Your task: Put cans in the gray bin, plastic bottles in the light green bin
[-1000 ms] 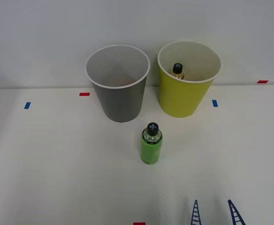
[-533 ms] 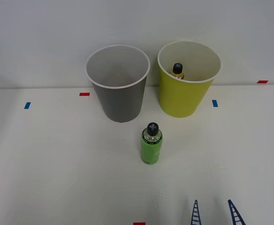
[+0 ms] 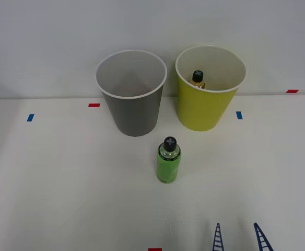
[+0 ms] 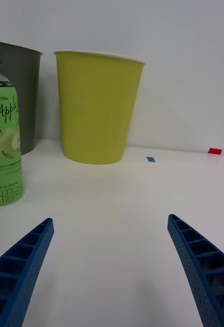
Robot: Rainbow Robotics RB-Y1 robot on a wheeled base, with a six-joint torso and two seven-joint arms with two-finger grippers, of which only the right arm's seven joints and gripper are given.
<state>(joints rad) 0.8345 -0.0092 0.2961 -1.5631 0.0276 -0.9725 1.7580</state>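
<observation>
Nothing has moved. The open, empty hand (image 3: 237, 236) still waits near the green apple drink bottle (image 3: 168, 161). It must go into the light green bin (image 3: 207, 107).

You've got a white table (image 3: 63, 178). On it, upper centre: gray bin (image 3: 133, 104), light green bin (image 3: 207, 102) just right of it. Green-label bottle (image 3: 168, 161) upright at centre frame. Small red and blue tape marks (image 3: 94, 105) scattered around.
</observation>
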